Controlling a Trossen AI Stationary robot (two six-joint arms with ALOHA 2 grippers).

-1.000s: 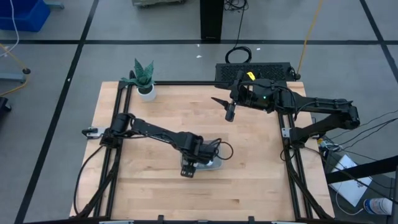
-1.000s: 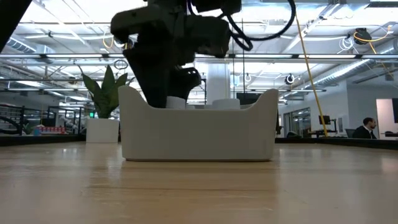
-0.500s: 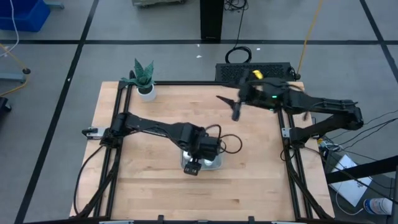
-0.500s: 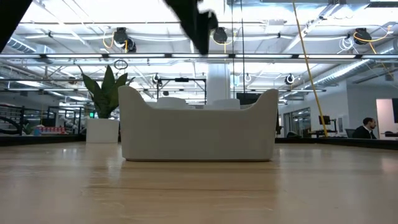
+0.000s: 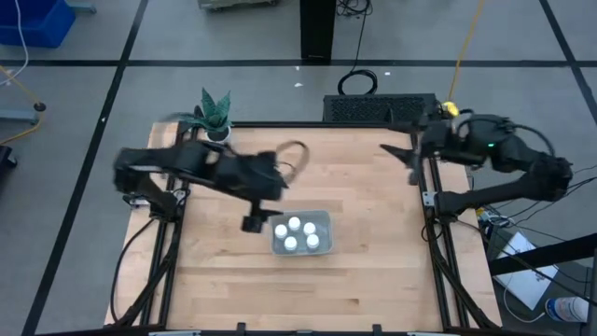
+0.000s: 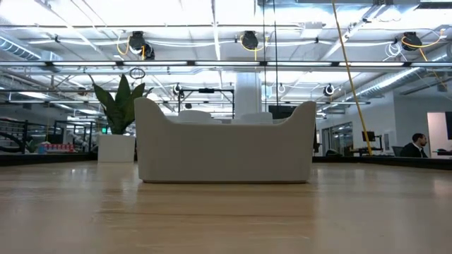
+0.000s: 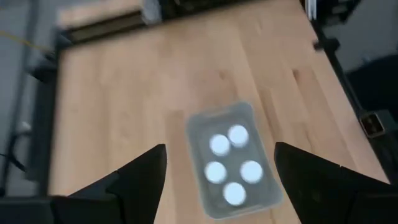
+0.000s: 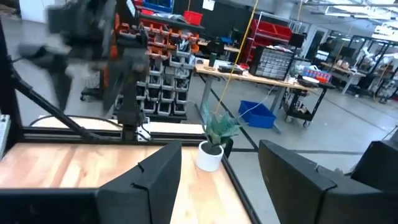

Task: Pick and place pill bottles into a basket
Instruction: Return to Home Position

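The left arm (image 5: 201, 168) has swung off the basket (image 5: 325, 217), jaws wide, empty; right arm (image 5: 494, 154) withdrawn, jaws wide too. Five bottles (image 5: 295, 224) apparently inside: job done.

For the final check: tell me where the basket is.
High view: the basket sits near the centre of the table, five pill bottles inside, the left gripper beside it.
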